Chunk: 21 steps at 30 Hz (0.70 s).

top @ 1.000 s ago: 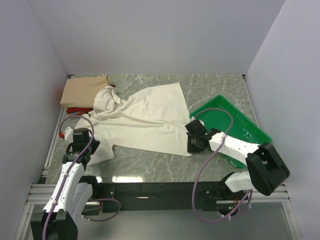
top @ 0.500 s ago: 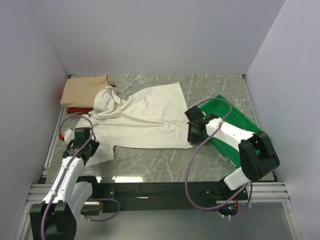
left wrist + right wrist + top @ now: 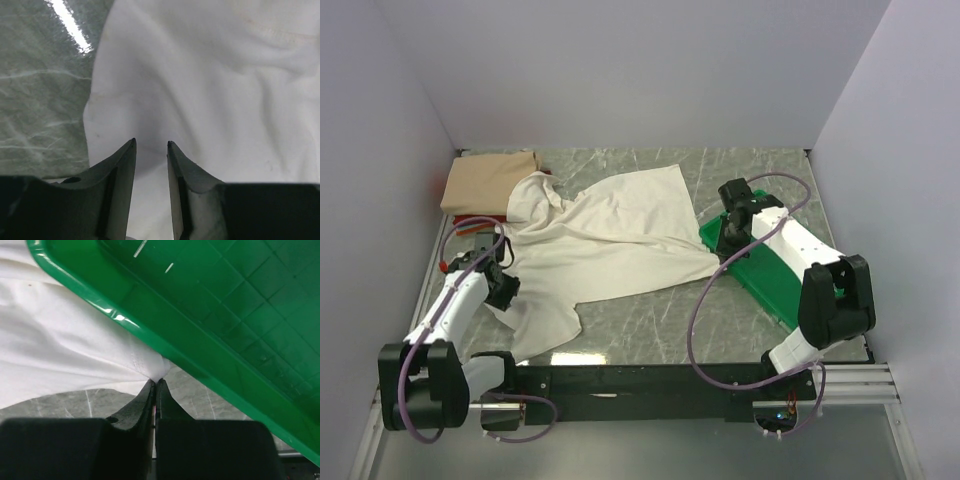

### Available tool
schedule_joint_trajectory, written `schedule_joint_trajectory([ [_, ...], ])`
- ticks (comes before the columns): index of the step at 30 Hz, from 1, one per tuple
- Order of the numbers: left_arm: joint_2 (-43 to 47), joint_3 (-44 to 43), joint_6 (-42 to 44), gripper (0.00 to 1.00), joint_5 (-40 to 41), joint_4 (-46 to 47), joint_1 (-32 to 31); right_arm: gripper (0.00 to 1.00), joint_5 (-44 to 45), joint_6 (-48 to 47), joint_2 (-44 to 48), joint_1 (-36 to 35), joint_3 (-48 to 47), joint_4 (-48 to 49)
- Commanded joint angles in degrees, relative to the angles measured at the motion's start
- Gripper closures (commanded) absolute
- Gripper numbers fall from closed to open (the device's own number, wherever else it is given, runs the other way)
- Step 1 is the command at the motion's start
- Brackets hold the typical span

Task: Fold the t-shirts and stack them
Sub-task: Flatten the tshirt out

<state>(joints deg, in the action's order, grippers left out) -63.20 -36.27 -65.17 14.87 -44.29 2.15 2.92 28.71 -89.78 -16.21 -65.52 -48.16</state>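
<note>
The large cream t-shirt [image 3: 610, 235] lies spread and rumpled across the marble table. My right gripper [image 3: 725, 246] is shut on its right hem corner [image 3: 155, 371], held just in front of the green tray's rim [image 3: 150, 335]. My left gripper [image 3: 503, 291] hangs over the shirt's near left part [image 3: 210, 85]. Its jaws [image 3: 150, 143] stand apart with only cloth beneath them. A folded tan t-shirt [image 3: 490, 180] lies at the far left. A red t-shirt [image 3: 470, 221] peeks out from under it.
The green tray [image 3: 775, 282] sits at the right, partly under my right arm. Grey walls close off the left, back and right. Bare marble [image 3: 650, 310] shows in front of the cream shirt, and a metal rail [image 3: 620, 375] runs along the near edge.
My right gripper has drawn the shirt's corner back and to the right, up to the tray. The left arm swung further onto the table, its jaws widened a little, and the shirt's near left flap now reaches nearer the front edge.
</note>
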Motion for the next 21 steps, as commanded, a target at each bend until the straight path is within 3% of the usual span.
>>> schedule_joint_trajectory([
  [1, -3.0, -2.7, -3.2, 0.63, 1.0, -7.1, 0.0, 1.00, -0.3, -2.3, -1.5, 1.6, -2.9, -4.6],
  [11, -14.6, -3.2, -0.6, 0.64, -1.2, 0.9, 0.7, 1.00, -1.3, -0.3, -0.1, 2.4, -3.0, -6.6],
  [21, -27.0, -10.5, 6.7, 0.64, 5.2, 10.5, 0.9, 1.00, 1.4, 2.7, 0.0, 2.5, -4.1, -7.8],
])
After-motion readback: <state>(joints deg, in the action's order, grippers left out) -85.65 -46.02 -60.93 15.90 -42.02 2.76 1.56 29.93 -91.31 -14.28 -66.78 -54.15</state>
